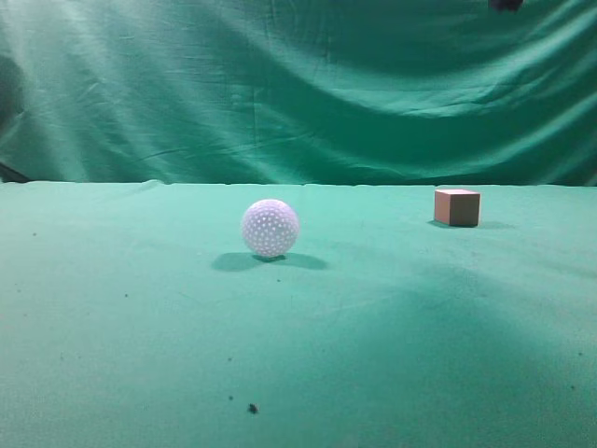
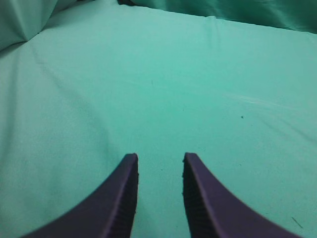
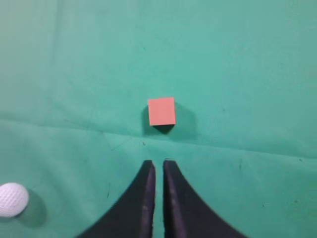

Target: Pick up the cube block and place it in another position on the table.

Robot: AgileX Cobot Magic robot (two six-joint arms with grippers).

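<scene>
Since the cube block (image 3: 161, 111) sits straight ahead of the right pincer (image 3: 158, 168) and in line with it, the right arm looks the nearer one for the pickup. Its fingers are almost closed, a thin slit between them, well above the surface (image 3: 257, 74), so they must spread before descending. From the cube, the white dimpled ball (image 1: 270, 228) lies well apart. The left pincer (image 2: 159, 163) hangs open over bare cloth. No writing is readable.

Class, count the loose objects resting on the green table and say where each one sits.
2. The white ball sits near the middle of the table; the cube block stands farther back on the right, apart from it. Nothing seems hidden.
</scene>
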